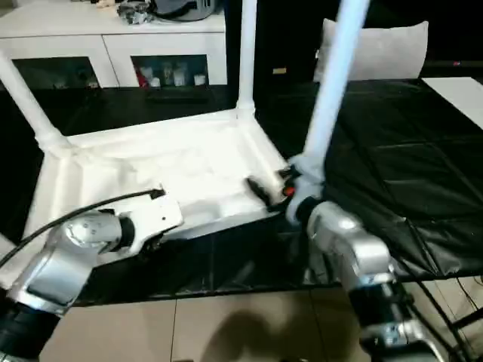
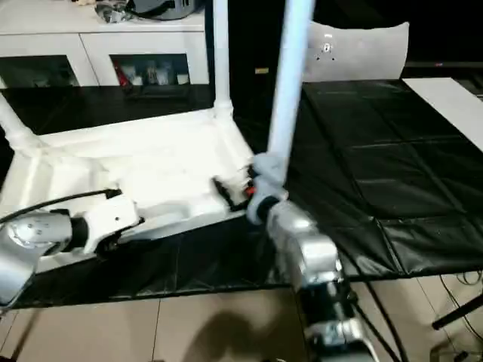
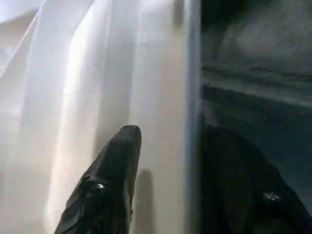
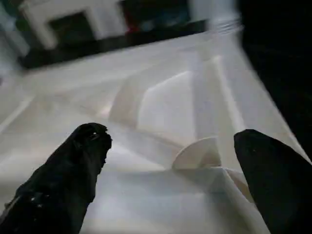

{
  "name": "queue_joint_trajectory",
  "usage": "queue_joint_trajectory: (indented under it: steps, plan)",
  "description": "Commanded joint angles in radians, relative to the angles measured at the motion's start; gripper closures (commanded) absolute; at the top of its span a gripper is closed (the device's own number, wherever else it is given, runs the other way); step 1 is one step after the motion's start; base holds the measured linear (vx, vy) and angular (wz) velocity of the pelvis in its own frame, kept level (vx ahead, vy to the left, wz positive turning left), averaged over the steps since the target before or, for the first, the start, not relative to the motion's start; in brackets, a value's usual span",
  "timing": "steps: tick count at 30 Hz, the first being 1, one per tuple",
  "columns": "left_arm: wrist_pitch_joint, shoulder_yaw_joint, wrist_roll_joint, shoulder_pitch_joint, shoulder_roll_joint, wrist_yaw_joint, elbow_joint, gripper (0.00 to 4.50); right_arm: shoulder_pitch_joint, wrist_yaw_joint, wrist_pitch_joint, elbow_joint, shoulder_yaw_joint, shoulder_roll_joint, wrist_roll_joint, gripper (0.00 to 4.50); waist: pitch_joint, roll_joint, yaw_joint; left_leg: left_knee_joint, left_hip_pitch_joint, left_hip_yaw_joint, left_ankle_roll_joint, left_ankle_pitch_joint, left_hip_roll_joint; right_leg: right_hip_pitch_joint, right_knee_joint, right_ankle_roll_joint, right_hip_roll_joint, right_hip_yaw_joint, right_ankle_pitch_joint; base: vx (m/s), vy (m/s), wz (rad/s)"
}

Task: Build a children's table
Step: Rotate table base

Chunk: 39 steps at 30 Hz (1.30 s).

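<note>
Lying upside down on black-covered work table (image 1: 392,166): white tabletop (image 1: 173,170), four legs standing up — far-left leg (image 1: 26,102), far-right leg (image 1: 247,53), near-right leg (image 1: 332,83), near-left leg mostly out of view. White cabinet (image 1: 113,45) behind.
Left wrist: left gripper (image 3: 195,185) fingers parted, straddling tabletop near edge, one finger (image 3: 109,185) over white rim.
Right wrist: right gripper (image 4: 170,170) spread wide over ribbed underside, round socket (image 4: 197,156) between fingers, nothing held.
</note>
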Motion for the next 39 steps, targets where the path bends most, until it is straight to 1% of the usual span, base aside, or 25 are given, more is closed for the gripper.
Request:
queue_joint_trajectory:
  steps: [1, 3, 4, 5, 6, 9, 10, 14, 16, 18, 19, 20, 22, 23, 24, 25, 28, 29, 30, 31, 32, 34, 35, 37, 39]
  plan:
    - [-0.044, -0.019, 0.026, -0.012, -0.011, 0.032, 0.028, 2.08, -0.019, -0.048, -0.036, 0.041, -0.074, -0.026, 0.017, 0.0, -0.061, 0.013, -0.009, -0.079, -0.009, 0.003, 0.012, -0.123, 0.015, 0.065, -0.057, -0.099, -0.056, 0.067, -0.289, 0.0, 0.0, 0.0]
    - [-0.055, -0.021, 0.026, -0.014, -0.017, 0.038, 0.036, 2.08, -0.024, -0.051, -0.045, 0.054, -0.082, -0.034, 0.017, 0.0, -0.061, 0.014, -0.009, -0.078, -0.009, 0.004, 0.012, -0.117, 0.016, 0.065, -0.055, -0.107, -0.056, 0.068, -0.277, 0.0, 0.0, 0.0]
    - [-0.07, -0.026, 0.03, -0.019, -0.03, 0.05, 0.051, 2.08, -0.037, -0.054, -0.062, 0.077, -0.105, -0.044, 0.025, 0.0, -0.063, 0.008, -0.01, -0.076, -0.014, 0.006, 0.019, -0.099, 0.014, 0.069, -0.052, -0.111, -0.057, 0.068, -0.261, 0.0, 0.0, 0.0]
    - [-0.075, -0.028, 0.031, -0.02, -0.033, 0.053, 0.055, 2.08, -0.04, -0.054, -0.066, 0.083, -0.113, -0.046, 0.028, 0.0, -0.062, 0.008, -0.011, -0.077, -0.013, 0.006, 0.02, -0.101, 0.015, 0.068, -0.052, -0.114, -0.057, 0.068, -0.266, 0.0, 0.0, 0.0]
    - [-0.091, -0.032, 0.038, -0.024, -0.045, 0.066, 0.068, 2.08, -0.049, -0.056, -0.075, 0.097, -0.132, -0.054, 0.033, 0.0, -0.062, 0.001, -0.011, -0.076, -0.013, 0.008, 0.026, -0.1, 0.014, 0.068, -0.054, -0.113, -0.057, 0.068, -0.28, 0.0, 0.0, 0.0]
    - [-0.124, -0.04, 0.046, -0.033, -0.069, 0.097, 0.101, 2.08, -0.067, -0.062, -0.099, 0.133, -0.155, -0.078, 0.031, 0.0, -0.059, 0.002, -0.008, -0.075, -0.011, 0.01, 0.033, -0.11, 0.013, 0.065, -0.062, -0.105, -0.057, 0.066, -0.329, 0.0, 0.0, 0.0]
    - [-0.152, -0.047, 0.049, -0.042, -0.083, 0.114, 0.125, 2.08, -0.081, -0.071, -0.115, 0.162, -0.172, -0.094, 0.03, 0.0, -0.059, -0.001, -0.006, -0.075, -0.01, 0.011, 0.035, -0.115, 0.012, 0.063, -0.065, -0.095, -0.058, 0.065, -0.357, 0.0, 0.0, 0.0]
    - [-0.212, -0.071, 0.07, -0.073, -0.118, 0.152, 0.192, 2.08, -0.109, -0.091, -0.15, 0.219, -0.212, -0.14, 0.028, 0.0, -0.062, -0.006, -0.002, -0.073, -0.009, 0.013, 0.038, -0.097, 0.014, 0.063, -0.062, -0.093, -0.057, 0.065, -0.343, 0.0, 0.0, 0.0]
    - [-0.242, -0.077, 0.088, -0.107, -0.142, 0.189, 0.253, 2.08, -0.114, -0.104, -0.159, 0.239, -0.231, -0.165, 0.023, 0.0, -0.065, -0.013, 0.0, -0.071, -0.014, 0.014, 0.044, -0.065, 0.015, 0.066, -0.056, -0.093, -0.057, 0.066, -0.312, 0.0, 0.0, 0.0]
    - [-0.264, -0.079, 0.1, -0.129, -0.153, 0.212, 0.291, 2.08, -0.111, -0.111, -0.164, 0.243, -0.238, -0.178, 0.017, 0.0, -0.065, -0.011, 0.003, -0.069, -0.013, 0.014, 0.048, -0.051, 0.014, 0.065, -0.055, -0.094, -0.056, 0.066, -0.296, 0.0, 0.0, 0.0]
    - [-0.283, -0.081, 0.11, -0.15, -0.165, 0.239, 0.326, 2.08, -0.108, -0.116, -0.166, 0.249, -0.245, -0.189, 0.017, 0.0, -0.065, -0.017, 0.005, -0.068, -0.017, 0.015, 0.053, -0.044, 0.011, 0.067, -0.054, -0.092, -0.056, 0.065, -0.294, 0.0, 0.0, 0.0]
    - [-0.304, -0.081, 0.12, -0.18, -0.182, 0.277, 0.371, 2.08, -0.103, -0.131, -0.174, 0.258, -0.26, -0.204, 0.02, 0.0, -0.066, -0.017, 0.005, -0.068, -0.015, 0.015, 0.052, -0.046, 0.012, 0.067, -0.054, -0.09, -0.057, 0.065, -0.299, 0.0, 0.0, 0.0]
    - [-0.317, -0.081, 0.124, -0.2, -0.195, 0.303, 0.402, 2.08, -0.1, -0.145, -0.185, 0.266, -0.271, -0.214, 0.023, 0.0, -0.065, -0.019, 0.008, -0.068, -0.014, 0.017, 0.051, -0.05, 0.011, 0.066, -0.059, -0.077, -0.057, 0.064, -0.324, 0.0, 0.0, 0.0]
    - [-0.326, -0.08, 0.134, -0.224, -0.217, 0.346, 0.436, 2.08, -0.09, -0.16, -0.193, 0.266, -0.286, -0.229, 0.024, 0.0, -0.066, -0.016, 0.009, -0.068, -0.015, 0.016, 0.049, -0.049, 0.011, 0.067, -0.059, -0.075, -0.058, 0.063, -0.327, 0.0, 0.0, 0.0]
    - [-0.33, -0.08, 0.137, -0.232, -0.225, 0.361, 0.449, 2.08, -0.087, -0.166, -0.197, 0.266, -0.292, -0.234, 0.024, 0.0, -0.065, -0.02, 0.009, -0.065, -0.013, 0.019, 0.049, -0.051, 0.008, 0.064, -0.065, -0.061, -0.053, 0.062, -0.341, 0.0, 0.0, 0.0]
    - [-0.34, -0.079, 0.141, -0.246, -0.239, 0.385, 0.473, 2.08, -0.081, -0.173, -0.203, 0.268, -0.299, -0.243, 0.021, 0.0, -0.066, -0.023, 0.011, -0.065, -0.019, 0.017, 0.05, -0.04, 0.006, 0.071, -0.061, -0.052, -0.054, 0.061, -0.338, 0.0, 0.0, 0.0]
    - [-0.358, -0.077, 0.146, -0.269, -0.268, 0.429, 0.519, 2.08, -0.07, -0.182, -0.206, 0.265, -0.308, -0.254, 0.02, 0.0, -0.069, -0.025, 0.006, -0.063, -0.021, 0.018, 0.06, -0.032, 0.004, 0.07, -0.06, -0.048, -0.055, 0.059, -0.328, 0.0, 0.0, 0.0]
    - [-0.386, -0.079, 0.157, -0.296, -0.301, 0.487, 0.577, 2.08, -0.056, -0.189, -0.202, 0.254, -0.316, -0.259, 0.025, 0.0, -0.068, -0.026, -0.002, -0.061, -0.027, 0.019, 0.069, -0.028, 0.0, 0.072, -0.062, -0.049, -0.051, 0.056, -0.327, 0.0, 0.0, 0.0]
    - [-0.39, -0.08, 0.159, -0.299, -0.304, 0.494, 0.583, 2.08, -0.054, -0.19, -0.201, 0.252, -0.317, -0.26, 0.025, 0.0, -0.067, -0.023, -0.004, -0.058, -0.024, 0.021, 0.077, -0.04, -0.003, 0.068, -0.071, -0.044, -0.047, 0.055, -0.342, 0.0, 0.0, 0.0]
    - [-0.408, -0.068, 0.156, -0.322, -0.345, 0.56, 0.632, 2.08, -0.037, -0.189, -0.194, 0.229, -0.319, -0.26, 0.031, 0.0, -0.07, -0.023, -0.004, -0.058, -0.029, 0.018, 0.082, -0.037, -0.004, 0.074, -0.068, -0.041, -0.049, 0.052, -0.34, 0.0, 0.0, 0.0]
    - [-0.415, -0.059, 0.15, -0.328, -0.362, 0.586, 0.644, 2.08, -0.03, -0.184, -0.191, 0.217, -0.315, -0.257, 0.033, 0.0, -0.068, -0.024, -0.005, -0.057, -0.027, 0.022, 0.088, -0.045, -0.005, 0.069, -0.076, -0.034, -0.046, 0.051, -0.352, 0.0, 0.0, 0.0]
    - [-0.422, -0.035, 0.127, -0.33, -0.391, 0.62, 0.651, 2.08, -0.02, -0.17, -0.188, 0.195, -0.306, -0.249, 0.037, 0.0, -0.071, -0.02, -0.003, -0.056, -0.027, 0.018, 0.091, -0.052, -0.002, 0.072, -0.075, -0.036, -0.05, 0.048, -0.357, 0.0, 0.0, 0.0]
    - [-0.431, 0.005, 0.088, -0.319, -0.418, 0.645, 0.636, 2.08, -0.009, -0.149, -0.18, 0.167, -0.294, -0.235, 0.044, 0.0, -0.07, -0.018, -0.006, -0.056, -0.029, 0.018, 0.098, -0.054, -0.002, 0.071, -0.076, -0.041, -0.049, 0.046, -0.354, 0.0, 0.0, 0.0]
    - [-0.426, 0.056, 0.028, -0.285, -0.44, 0.643, 0.582, 2.08, 0.009, -0.117, -0.189, 0.132, -0.262, -0.227, 0.035, 0.0, -0.071, -0.02, -0.005, -0.057, -0.029, 0.017, 0.104, -0.059, 0.0, 0.07, -0.076, -0.049, -0.05, 0.045, -0.353, 0.0, 0.0, 0.0]
    - [-0.436, 0.082, -0.01, -0.254, -0.447, 0.63, 0.538, 2.08, 0.026, -0.105, -0.193, 0.105, -0.235, -0.223, 0.019, 0.0, -0.07, -0.018, -0.006, -0.058, -0.026, 0.016, 0.107, -0.062, 0.005, 0.067, -0.075, -0.061, -0.051, 0.045, -0.349, 0.0, 0.0, 0.0]
